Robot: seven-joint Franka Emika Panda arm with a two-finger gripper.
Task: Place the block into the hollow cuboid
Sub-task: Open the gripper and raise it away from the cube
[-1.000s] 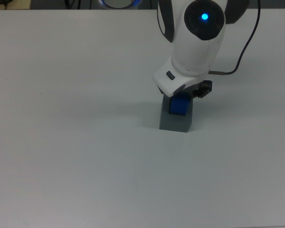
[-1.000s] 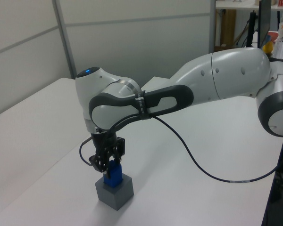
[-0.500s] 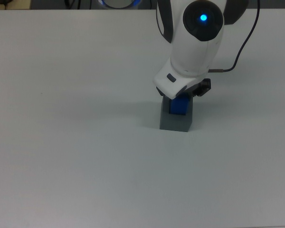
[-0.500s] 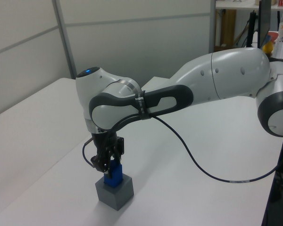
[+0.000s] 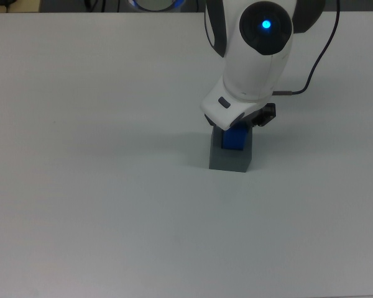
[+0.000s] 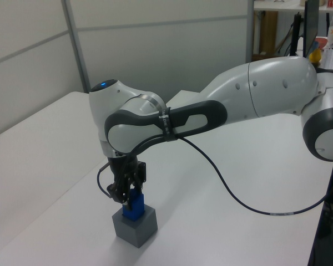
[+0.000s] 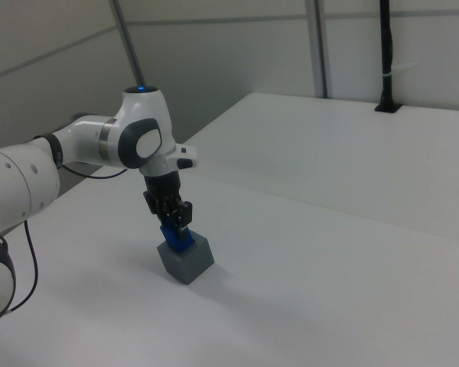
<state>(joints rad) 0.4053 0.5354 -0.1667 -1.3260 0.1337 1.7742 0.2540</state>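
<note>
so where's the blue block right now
The blue block sits at the top of the hollow cuboid, right of centre in the top view, part of it sticking up out of the recess, directly beneath the end effector.

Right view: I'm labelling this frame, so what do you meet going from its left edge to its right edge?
Robot arm → gripper on the block → hollow cuboid → bare table → black post at the back.

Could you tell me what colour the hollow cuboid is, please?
Dark grey cuboid; clearest in the top view.
</note>
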